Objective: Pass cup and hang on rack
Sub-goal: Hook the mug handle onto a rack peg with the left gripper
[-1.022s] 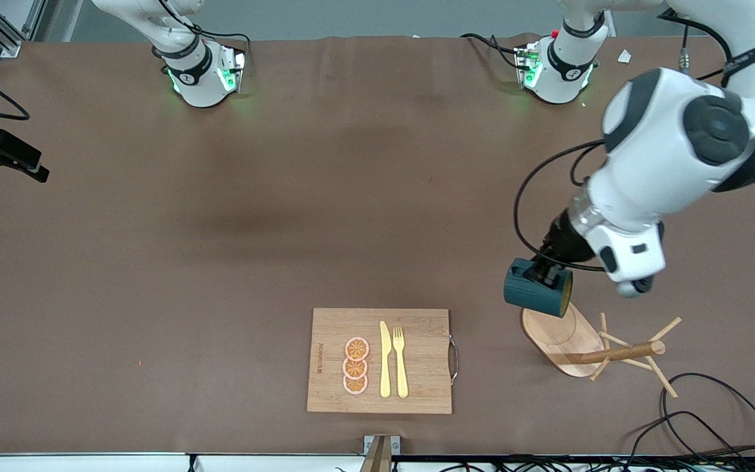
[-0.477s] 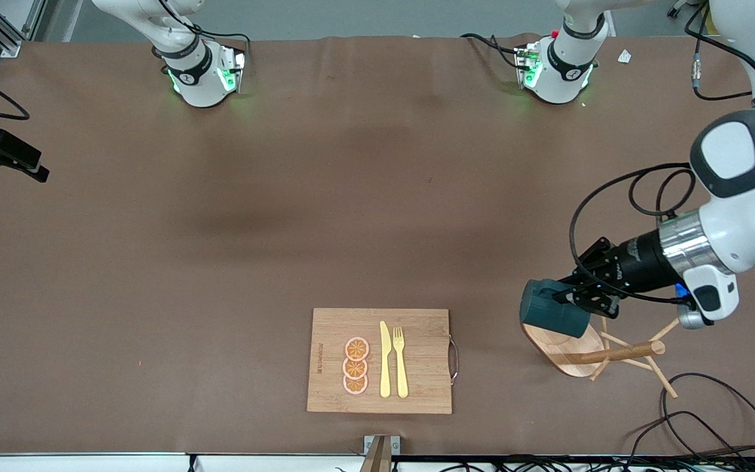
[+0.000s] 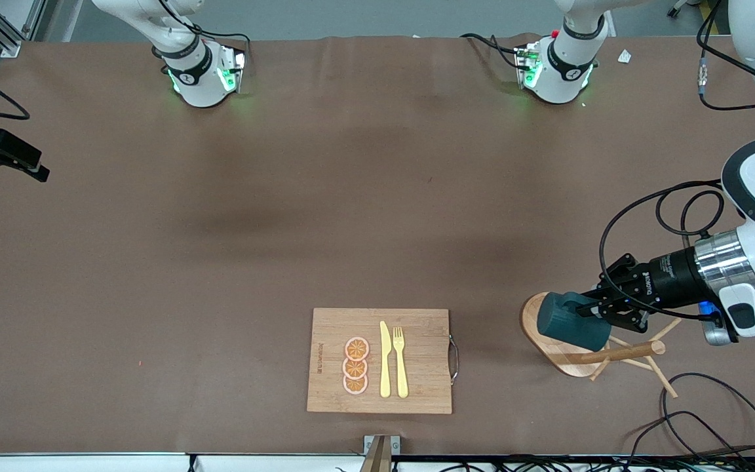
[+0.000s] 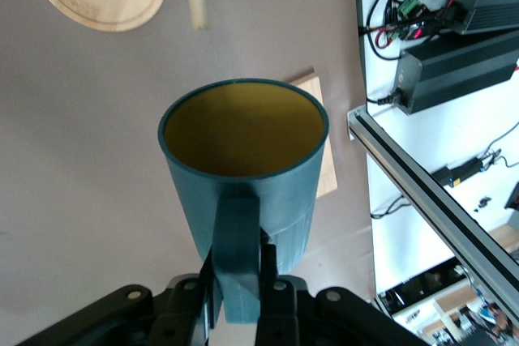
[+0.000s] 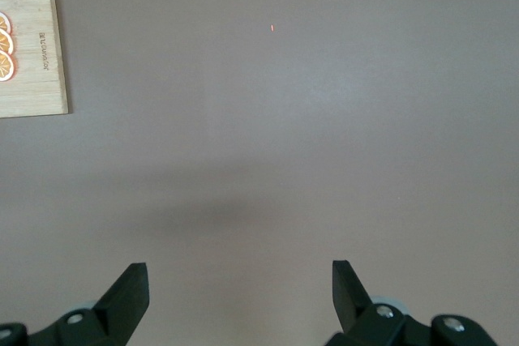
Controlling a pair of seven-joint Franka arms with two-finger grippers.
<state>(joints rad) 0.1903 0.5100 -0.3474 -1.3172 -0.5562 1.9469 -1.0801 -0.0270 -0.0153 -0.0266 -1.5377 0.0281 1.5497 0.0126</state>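
Your left gripper (image 3: 603, 313) has the cup (image 3: 573, 321) clamped by its handle, holding it on its side in the air over the rack (image 3: 571, 357) base. The pick-up looks done; hanging is what's left, since the handle isn't on any peg yet. Your right gripper (image 5: 235, 293) waits with fingers spread wide, holding nothing, above bare worktop (image 3: 286, 196) far from the board (image 5: 32, 54).
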